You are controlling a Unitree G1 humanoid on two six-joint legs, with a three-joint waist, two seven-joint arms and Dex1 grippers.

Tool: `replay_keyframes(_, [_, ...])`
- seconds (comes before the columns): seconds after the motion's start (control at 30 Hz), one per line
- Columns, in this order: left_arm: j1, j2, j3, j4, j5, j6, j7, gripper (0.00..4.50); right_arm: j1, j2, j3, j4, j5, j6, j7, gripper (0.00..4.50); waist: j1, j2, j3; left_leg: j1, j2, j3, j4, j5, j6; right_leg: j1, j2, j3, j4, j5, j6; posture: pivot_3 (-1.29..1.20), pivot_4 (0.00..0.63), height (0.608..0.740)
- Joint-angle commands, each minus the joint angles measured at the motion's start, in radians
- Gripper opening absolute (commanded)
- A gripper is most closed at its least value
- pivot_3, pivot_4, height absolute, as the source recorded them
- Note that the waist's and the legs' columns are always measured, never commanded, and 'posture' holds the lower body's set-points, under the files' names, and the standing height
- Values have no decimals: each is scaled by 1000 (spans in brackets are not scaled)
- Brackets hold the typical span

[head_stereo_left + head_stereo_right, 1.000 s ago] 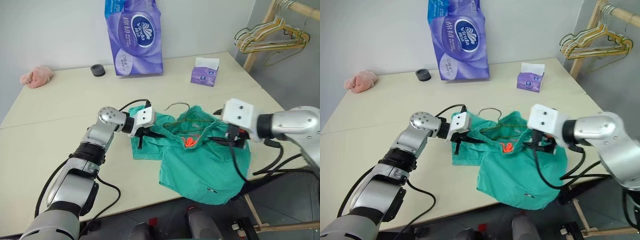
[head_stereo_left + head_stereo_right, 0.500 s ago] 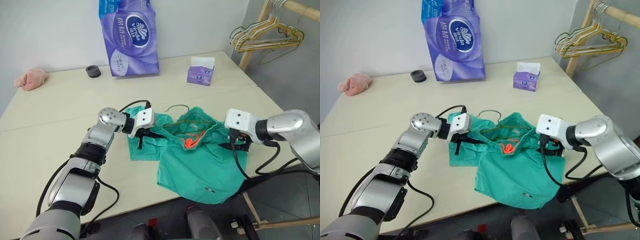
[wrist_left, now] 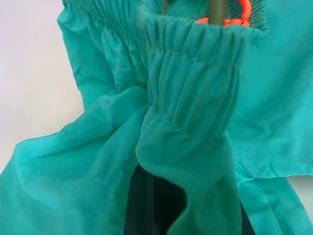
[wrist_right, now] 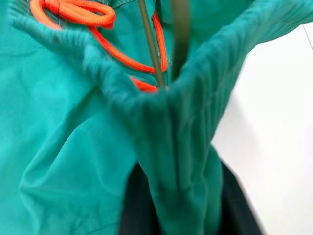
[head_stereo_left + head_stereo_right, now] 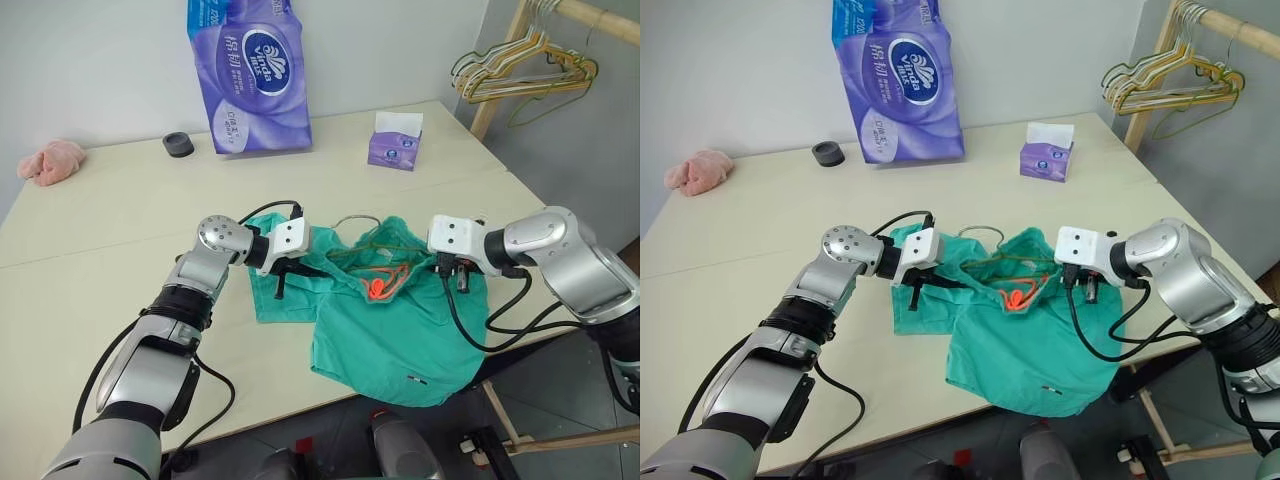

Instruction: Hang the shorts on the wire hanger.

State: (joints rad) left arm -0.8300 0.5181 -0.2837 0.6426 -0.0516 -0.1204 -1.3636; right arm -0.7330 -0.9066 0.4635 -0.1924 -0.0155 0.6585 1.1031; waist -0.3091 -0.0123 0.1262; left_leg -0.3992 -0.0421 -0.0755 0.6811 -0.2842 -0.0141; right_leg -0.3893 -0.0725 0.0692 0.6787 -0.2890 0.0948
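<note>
Since a second ago the right gripper has dropped and clamped the right waistband of the teal-green fabric shorts; the left gripper pinches the left. Inside lies the thin olive wire hanger, mostly hidden. Far off stand a purple tissue pack and tissue box.

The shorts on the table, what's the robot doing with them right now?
The robot is working the teal shorts onto the wire hanger, both lying on the table. The left gripper is shut on the waistband at one end and the right gripper is shut on it at the other. The hanger's wire runs inside the waistband opening with its hook poking out above, and the orange drawstring lies between the grippers. The shorts are not yet hanging.
</note>
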Motion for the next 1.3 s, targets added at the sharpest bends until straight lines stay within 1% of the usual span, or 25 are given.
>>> replay_keyframes(0.03, [-12,-6,31,-1,-4,-37,20,0,-16,26,-27,-18,-8,-4,-2,32,-1,0,0,0,0,0,0,0,0,0,0,0,0,0,0,-315,103,740])
replay_keyframes(0.1, [-22,-12,37,18,10,-50,51,0,-17,38,-37,-27,-2,9,3,32,0,0,0,0,0,0,0,0,0,0,0,0,0,0,0,-315,103,740])
replay_keyframes(0.27, [-50,-17,57,70,9,-63,69,0,-14,55,-58,-55,13,42,12,32,-1,0,0,0,0,0,0,0,0,0,0,0,0,0,0,-320,105,740])
replay_keyframes(0.3, [-57,-13,63,85,12,-75,76,548,-12,56,-64,-63,18,51,14,0,-1,0,0,0,0,0,0,0,0,0,0,0,0,0,0,-320,105,740])
replay_keyframes(0.4, [-76,1,83,129,19,-100,106,1371,0,49,-81,-85,33,71,23,0,-1,0,0,0,0,0,0,0,0,0,0,0,0,0,0,-318,104,740])
replay_keyframes(0.63, [-116,24,126,233,25,-133,159,3468,30,32,-131,-128,80,118,25,0,-2,0,0,0,0,0,0,0,0,0,0,0,0,0,0,-310,102,740])
replay_keyframes(0.7, [-116,27,136,252,25,-138,172,3631,35,35,-148,-134,94,132,17,0,-2,0,0,0,0,0,0,0,0,0,0,0,0,0,0,-310,101,740])
replay_keyframes(0.73, [-117,27,140,261,24,-135,176,3927,38,35,-154,-137,101,138,15,0,-2,0,0,0,0,0,0,0,0,0,0,0,0,0,0,-310,101,740])
replay_keyframes(0.8, [-122,28,150,289,28,-144,196,4154,43,34,-165,-144,113,152,9,0,-2,0,0,0,0,0,0,0,0,0,0,0,1,0,0,-310,100,740])
replay_keyframes(0.83, [-124,27,158,302,25,-143,204,4250,48,32,-171,-149,119,159,7,0,-1,0,0,0,0,0,0,0,0,0,0,0,1,0,0,-310,100,740])
replay_keyframes(1.13, [-173,2,233,423,5,-117,292,4250,83,14,-233,-189,177,224,-20,0,-1,0,0,0,0,0,0,0,0,0,0,-1,1,0,0,-315,100,740])
replay_keyframes(1.3, [-212,3,301,469,-19,-119,380,4250,171,-11,-358,-240,255,335,-51,0,0,0,0,-1,-1,-1,0,0,0,0,-1,-1,1,0,0,-315,100,740])
